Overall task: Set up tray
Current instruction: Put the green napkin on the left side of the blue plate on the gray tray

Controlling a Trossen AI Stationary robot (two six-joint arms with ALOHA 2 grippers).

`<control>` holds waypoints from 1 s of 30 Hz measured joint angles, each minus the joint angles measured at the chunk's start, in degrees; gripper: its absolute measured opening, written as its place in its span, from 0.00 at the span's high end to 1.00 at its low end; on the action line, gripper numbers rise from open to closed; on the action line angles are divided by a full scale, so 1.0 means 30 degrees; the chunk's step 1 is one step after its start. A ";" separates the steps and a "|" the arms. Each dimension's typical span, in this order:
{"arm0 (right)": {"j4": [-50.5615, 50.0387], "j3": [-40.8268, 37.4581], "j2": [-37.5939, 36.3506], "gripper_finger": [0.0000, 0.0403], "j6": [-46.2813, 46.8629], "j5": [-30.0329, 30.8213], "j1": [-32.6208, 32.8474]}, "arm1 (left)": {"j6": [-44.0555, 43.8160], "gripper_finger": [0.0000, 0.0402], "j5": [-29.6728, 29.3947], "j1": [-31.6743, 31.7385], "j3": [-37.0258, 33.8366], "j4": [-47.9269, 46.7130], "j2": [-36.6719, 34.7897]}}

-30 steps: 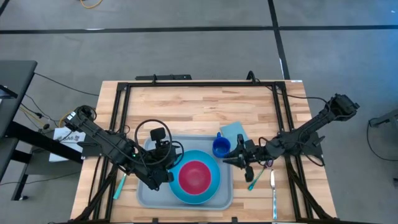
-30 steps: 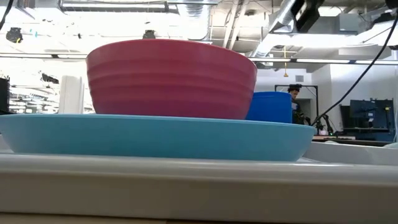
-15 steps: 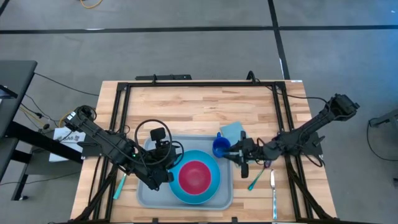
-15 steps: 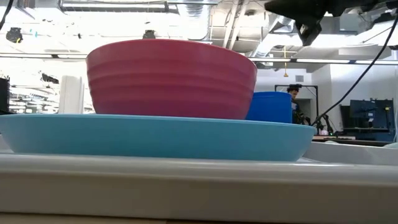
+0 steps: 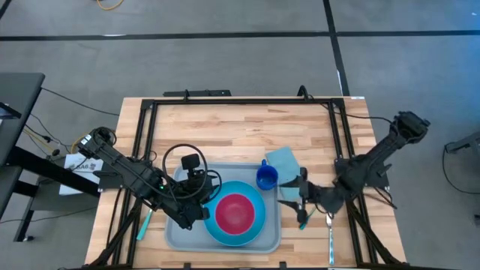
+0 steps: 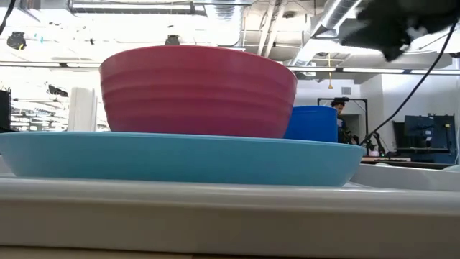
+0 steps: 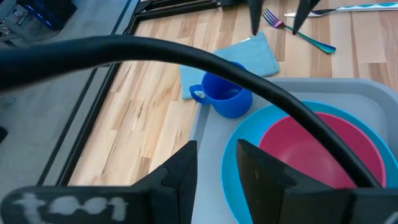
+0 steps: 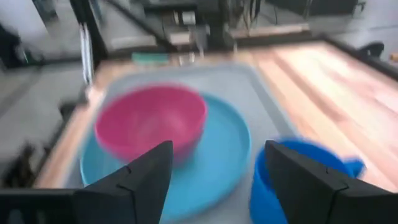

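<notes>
From above, I see the flat grey-blue plastic tray (image 5: 178,234) carrying a round blue plate (image 5: 251,234) and pink bowl (image 5: 235,212); a blue mug (image 5: 266,177) sits at its far right corner. Right of the tray, fork (image 5: 304,219) and knife (image 5: 329,234) remain, I judge. Low view: bowl (image 6: 198,90) stacked on plate (image 6: 180,158). Left wrist: left gripper (image 7: 214,167) narrow, empty. Right wrist: right gripper (image 8: 214,180) wide, empty.

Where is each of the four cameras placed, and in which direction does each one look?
High view: above the table, looking straight down; shows both arms, tray, right gripper.
Low view: at table-top height, looking level past the pink bowl into the room; a blurred arm part at top.
Left wrist view: on the left arm, facing the blue cup; own fingers below.
Right wrist view: on the right arm, facing the blue plate; own fingers.
All views share the bowl.
</notes>
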 joint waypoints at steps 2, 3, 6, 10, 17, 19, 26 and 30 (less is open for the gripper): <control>-0.2774 0.0663 0.0000 0.38 0.1106 0.0186 0.0741 | 0.0005 0.74 0.0000 0.0000 0.0000 -0.0005 0.0001; -0.4495 0.1091 0.0000 0.39 0.1853 0.0159 0.1054 | 0.0007 0.74 0.0000 0.0000 0.0000 -0.0005 0.0003; -0.9729 0.2299 0.0018 0.40 0.4937 -0.0738 0.1797 | 0.0007 0.74 0.0000 0.0000 0.0000 -0.0004 0.0004; -1.3577 0.3027 0.0166 0.44 0.8131 -0.2230 0.2092 | 0.0007 0.74 0.0000 0.0000 0.0000 0.0000 0.0007; -1.4687 0.3062 0.1525 0.47 0.8987 -0.4925 0.1903 | 0.0015 0.74 0.0009 -0.0007 0.0000 0.0000 0.0007; -1.4718 0.3064 0.2584 0.46 0.8912 -0.5775 0.1764 | 0.0015 0.74 0.0112 0.0000 0.0000 -0.0006 0.0007; -1.4776 0.3049 0.5465 0.43 0.6389 -0.5993 0.0642 | 0.0023 0.74 0.1048 -0.0002 0.0000 0.0007 0.0007; -1.4689 0.3049 0.6161 0.43 0.6292 -0.7030 -0.0336 | 0.0035 0.74 0.2024 0.0000 0.0000 0.0009 0.0007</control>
